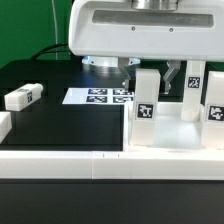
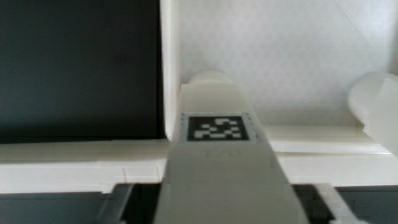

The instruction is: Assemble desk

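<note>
The exterior view takes in part of the bench point(image 1: 60, 125). The desk top point(image 1: 175, 135), a white tray, lies at the exterior view's right, and three white legs stand upright in it. These are a left leg point(image 1: 146, 95) below the arm at the tray's left end, a middle leg point(image 1: 192, 92) to its right, and a right leg point(image 1: 215, 100) at the picture's edge. A fourth leg point(image 1: 22, 96) lies on its side on the bench, well off to the exterior view's left. The marker board point(image 1: 105, 96) lies flat between it and the tray. A long low white rail point(image 1: 60, 160) runs along the near side.

The wrist view shows only part of this spread. It looks down along a single tagged leg point(image 2: 217, 110) standing inside the tray close against the tray wall point(image 2: 171, 60), a leg the exterior view also shows. The tool point(image 2: 222, 208) straddles this leg, with a dark finger point(image 2: 134, 200) on each side. The fingers press on it.
</note>
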Robot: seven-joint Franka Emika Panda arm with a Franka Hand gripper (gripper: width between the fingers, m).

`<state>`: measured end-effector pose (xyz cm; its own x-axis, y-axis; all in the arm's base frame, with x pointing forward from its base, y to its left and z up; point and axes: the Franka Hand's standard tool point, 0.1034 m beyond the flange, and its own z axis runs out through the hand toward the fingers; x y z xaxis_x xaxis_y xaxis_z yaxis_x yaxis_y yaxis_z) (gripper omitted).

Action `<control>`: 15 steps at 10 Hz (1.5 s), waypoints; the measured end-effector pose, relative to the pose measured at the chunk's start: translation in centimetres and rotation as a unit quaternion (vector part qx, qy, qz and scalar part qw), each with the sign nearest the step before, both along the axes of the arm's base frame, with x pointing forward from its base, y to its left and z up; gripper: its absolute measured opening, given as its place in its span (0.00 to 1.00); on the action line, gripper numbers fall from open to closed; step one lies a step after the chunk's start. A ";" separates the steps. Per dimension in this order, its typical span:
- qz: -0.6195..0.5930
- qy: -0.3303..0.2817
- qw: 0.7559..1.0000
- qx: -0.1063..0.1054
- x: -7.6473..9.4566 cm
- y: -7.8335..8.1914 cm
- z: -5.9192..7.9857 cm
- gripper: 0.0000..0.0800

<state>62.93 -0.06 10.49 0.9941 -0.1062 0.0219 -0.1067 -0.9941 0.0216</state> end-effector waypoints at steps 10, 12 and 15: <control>-0.528 -0.007 0.848 0.049 0.2 -0.9 -0.1 0.36; -0.614 -0.001 0.788 0.050 0.3 -0.6 -0.2 0.36; -0.657 0.001 0.752 0.052 0.3 -0.6 -0.2 0.36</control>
